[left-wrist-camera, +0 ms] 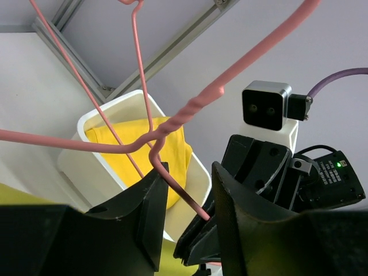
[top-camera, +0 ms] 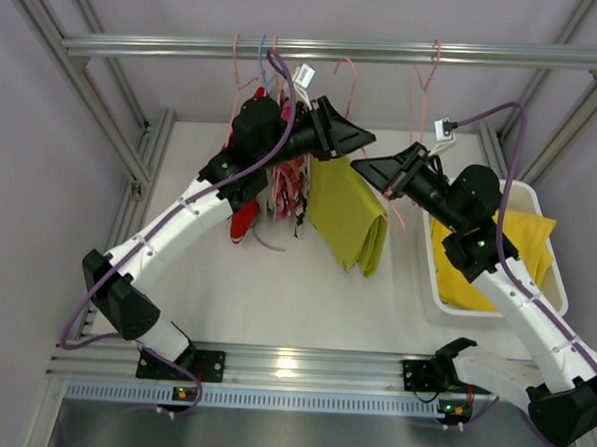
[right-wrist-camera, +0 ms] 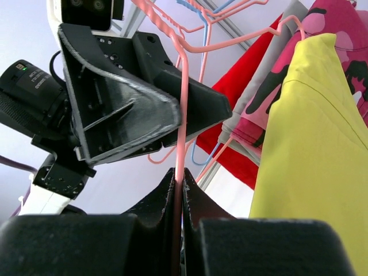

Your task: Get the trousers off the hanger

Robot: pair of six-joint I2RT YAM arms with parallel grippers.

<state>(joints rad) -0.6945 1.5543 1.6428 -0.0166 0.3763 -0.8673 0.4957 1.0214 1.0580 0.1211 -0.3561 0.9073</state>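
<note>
The duller yellow-green trousers (top-camera: 351, 214) are hung folded, draped from a top fold and falling as a flat, smooth panel. The panel is tilted slightly, and layered edges are shown at its lower end. What lies under the fold is hidden. The bright yellow trousers (top-camera: 534, 236) are bunched loosely in the white bin (top-camera: 431, 276) at the right, filling most of it and kept well apart from the hanging pair. A pink wire hanger (right-wrist-camera: 181, 109) with a twisted neck is pinched between the closed fingers of the right gripper (right-wrist-camera: 178, 181). Its wire is also passed between the parted jaws of the left gripper (left-wrist-camera: 184, 190).
</note>
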